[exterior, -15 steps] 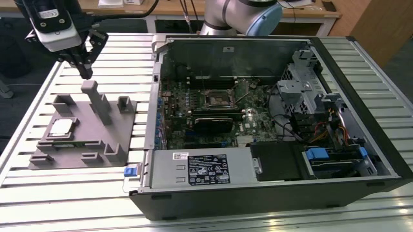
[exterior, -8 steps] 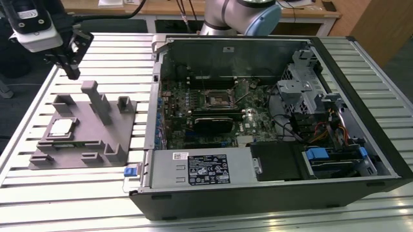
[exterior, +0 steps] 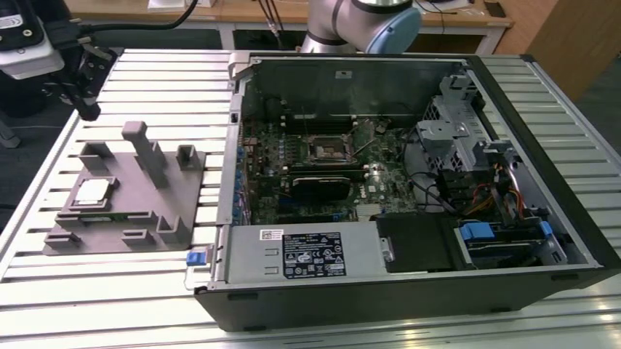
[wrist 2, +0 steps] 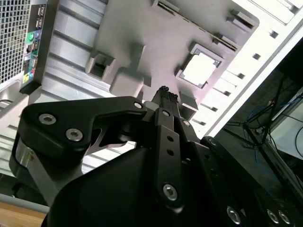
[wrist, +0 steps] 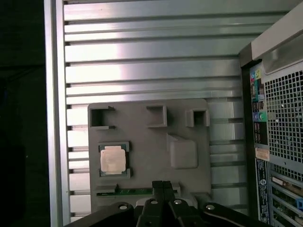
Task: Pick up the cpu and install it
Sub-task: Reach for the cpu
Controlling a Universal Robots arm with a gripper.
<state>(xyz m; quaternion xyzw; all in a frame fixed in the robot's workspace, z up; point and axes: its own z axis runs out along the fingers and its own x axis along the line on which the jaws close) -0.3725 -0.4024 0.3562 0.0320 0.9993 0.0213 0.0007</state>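
Slatted table (exterior: 145, 291) — cpu (wrist: 113, 159) sits in grey block (wrist: 142, 146), pincer (wrist: 163, 183) near.

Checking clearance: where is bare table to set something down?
Bare slats between the block and the near edge, and beyond the block, beside the case. Narrow strip between block and case; inside the case is crowded.

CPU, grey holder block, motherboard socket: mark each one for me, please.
CPU (wrist: 113, 159), first wrist view, centre of its pale metal top.
Grey holder block (wrist: 142, 142), first wrist view, bare flat surface beside the CPU.
Motherboard socket (exterior: 328, 149), exterior view, middle of the dark square frame.
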